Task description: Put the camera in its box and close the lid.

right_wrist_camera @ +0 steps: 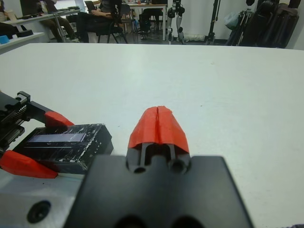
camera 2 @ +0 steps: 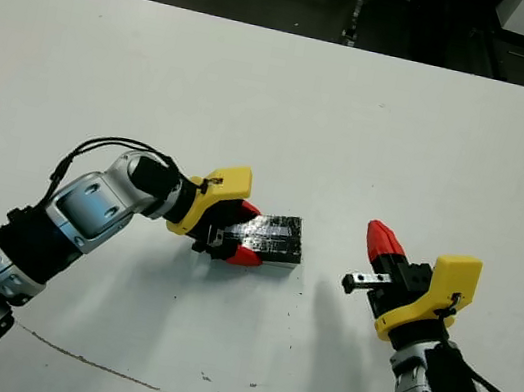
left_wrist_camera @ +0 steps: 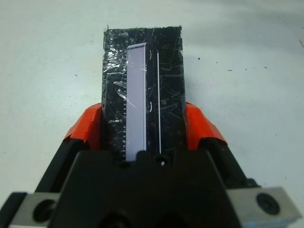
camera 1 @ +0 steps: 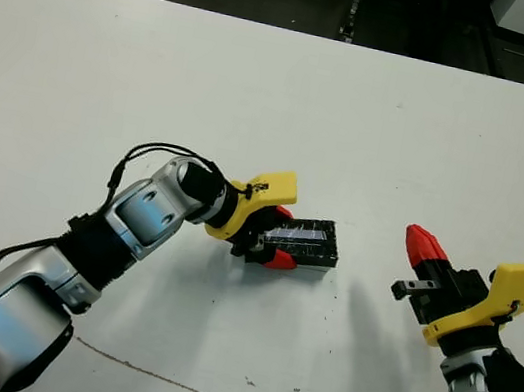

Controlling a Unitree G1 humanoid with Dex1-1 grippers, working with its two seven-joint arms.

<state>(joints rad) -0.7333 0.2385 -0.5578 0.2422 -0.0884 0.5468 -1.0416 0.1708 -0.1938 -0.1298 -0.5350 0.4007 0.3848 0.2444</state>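
The lid (camera 1: 303,240), glossy black with a pale silvery stripe along its top, lies flat on its box on the white tabletop (camera 1: 260,94) a little below the middle of the head view. The left gripper (camera 1: 273,236) reaches it from about 9 o'clock, and its red-tipped fingers (left_wrist_camera: 199,124) are clamped on the lid's two long sides, one on each side, as the left wrist view shows. The box is not visible apart from a thin pale edge beneath the lid in the right wrist view, and the camera cannot be seen. The right gripper (camera 1: 425,245) stands off at about 3 o'clock from the lid, apart from it, above the tabletop. Its two red tips are pressed together with nothing between them, pointing towards 11 o'clock.
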